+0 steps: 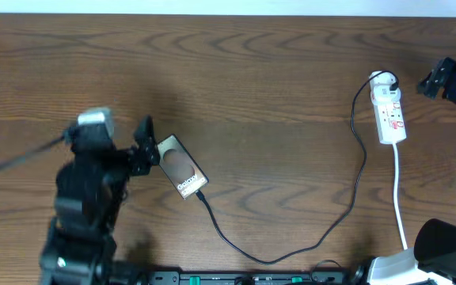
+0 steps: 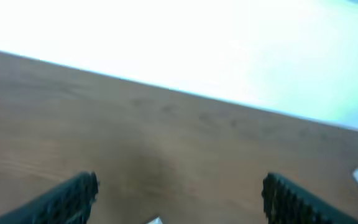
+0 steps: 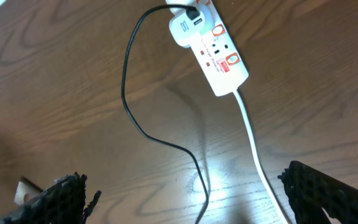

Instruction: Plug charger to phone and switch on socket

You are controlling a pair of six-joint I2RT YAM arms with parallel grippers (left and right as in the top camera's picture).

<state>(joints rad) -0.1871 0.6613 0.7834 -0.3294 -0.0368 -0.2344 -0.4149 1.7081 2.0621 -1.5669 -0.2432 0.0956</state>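
Partly cut off: socket [image 3: 219,56] far end, charger [image 3: 123,87] plug.

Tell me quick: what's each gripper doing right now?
left gripper: open, holding nothing, high above the table.
right gripper: open, empty.

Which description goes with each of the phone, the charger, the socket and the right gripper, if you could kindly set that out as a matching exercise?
Things:
1. phone
2. charger
3. socket
4. right gripper

Descriptions:
A. white, with red marks
B. fingers wide open, holding nothing
C. thin and black, curving from the phone to the socket
D. flat and glossy, with white lettering at one end

Pairs: 1-D, 2-C, 3-A, 4-B
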